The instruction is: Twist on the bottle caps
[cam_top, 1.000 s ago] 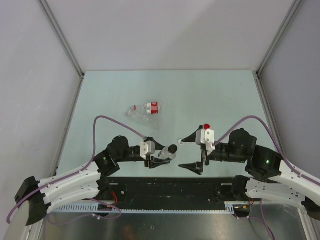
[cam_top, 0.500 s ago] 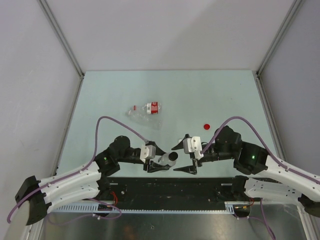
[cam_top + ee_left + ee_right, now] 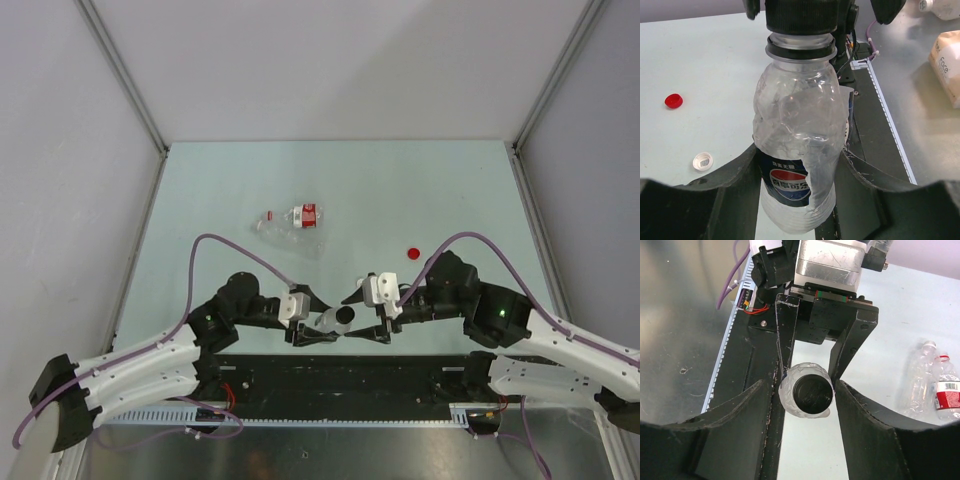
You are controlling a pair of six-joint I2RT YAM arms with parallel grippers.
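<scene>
Pale green surface, both arms meeting low at its near edge. The left arm reaches in from the left, and its fingers are clamped on the sides of the bottle, level with the blue label. That bottle is clear and crumpled, off the surface, neck pointing at the right arm. The right fingers sit partly spread, one each side of the neck end. In the left wrist view there is daylight between them and the cap, so no grip there.

Further out, towards the left of the surface, two other bottles lie on their sides, touching, one with a red label. They are well apart from both arms.

Now the small stuff. The black cap is on the held bottle's neck, square between the right fingers. The red cap lies alone on the surface, just beyond the right arm's wrist. The white cap lies on the surface too, near the held bottle, with the red one further off.
</scene>
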